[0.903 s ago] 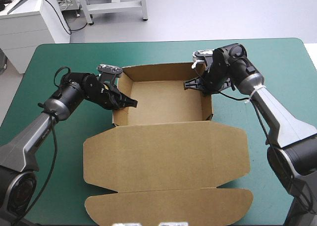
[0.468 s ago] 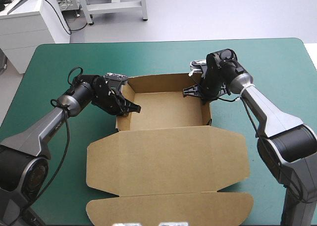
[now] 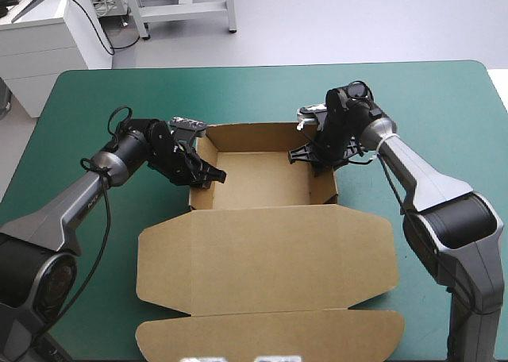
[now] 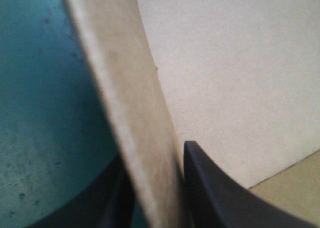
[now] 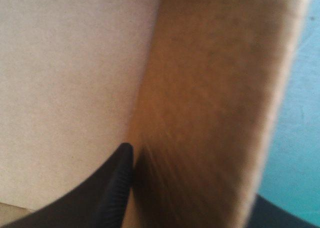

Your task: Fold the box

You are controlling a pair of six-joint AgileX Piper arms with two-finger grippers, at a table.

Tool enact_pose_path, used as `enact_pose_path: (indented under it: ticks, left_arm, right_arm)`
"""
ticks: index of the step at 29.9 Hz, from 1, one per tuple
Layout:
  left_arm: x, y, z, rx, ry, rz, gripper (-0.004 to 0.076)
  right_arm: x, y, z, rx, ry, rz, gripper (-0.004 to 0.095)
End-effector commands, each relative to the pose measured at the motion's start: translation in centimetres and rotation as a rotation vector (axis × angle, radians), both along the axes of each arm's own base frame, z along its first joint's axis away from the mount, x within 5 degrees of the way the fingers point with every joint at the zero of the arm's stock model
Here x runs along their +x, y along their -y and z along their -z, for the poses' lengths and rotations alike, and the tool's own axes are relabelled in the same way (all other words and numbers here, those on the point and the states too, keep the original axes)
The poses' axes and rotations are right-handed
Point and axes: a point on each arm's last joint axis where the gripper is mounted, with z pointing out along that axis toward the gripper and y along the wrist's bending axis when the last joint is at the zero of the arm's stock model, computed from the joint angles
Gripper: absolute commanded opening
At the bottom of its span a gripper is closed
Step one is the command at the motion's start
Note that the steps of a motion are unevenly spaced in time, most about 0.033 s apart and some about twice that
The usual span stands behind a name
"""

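Box is seen set on the tabletop a little toward the far side, formed as an open tray with three walls raised. Lid is laid out flat toward the near edge, its end flap reaching close to that edge. Left gripper is opening astride the left wall near its lid-side end: in the left wrist view the board edge runs up between the two fingers, one finger inside the tray, the other outside over the teal-green cover. Right gripper is opening astride the right wall around its middle; one finger is seen inside against the pale floor, the other only as a dark corner outside. Both arms are angled inward over the tray's side edges. Far wall is left standing free between the two grippers. Broad tabletop shows beyond the far wall and out to both side edges; the room is narrower beside the lid's wings, and least at the near edge under the flap.
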Motion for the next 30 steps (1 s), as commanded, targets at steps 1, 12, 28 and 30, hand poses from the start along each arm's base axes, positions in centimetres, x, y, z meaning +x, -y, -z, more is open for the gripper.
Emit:
enact_pose_path:
  ticks: [1,12,28,30]
  left_arm:
    - [-0.7,1.4,-3.1,-0.115,0.069,0.027,0.0428]
    - [-0.8,0.2,-5.4,-0.039,0.023,0.027,0.0518]
    - [-5.9,-3.0,-17.7,-0.025,0.339,0.028,0.0293]
    - [-7.3,-3.8,-18.8,0.003,0.378,0.026,0.0225]
  right_arm:
    - [-0.7,-1.0,-2.2,0.085,0.035,-0.031,0.0660]
    - [-2.0,0.7,-6.5,0.034,0.176,-0.033,0.0878]
    - [-8.2,3.9,-17.8,0.144,0.533,-0.044,0.0878]
    - [-8.5,4.0,-18.0,0.137,0.535,-0.051,0.0878]
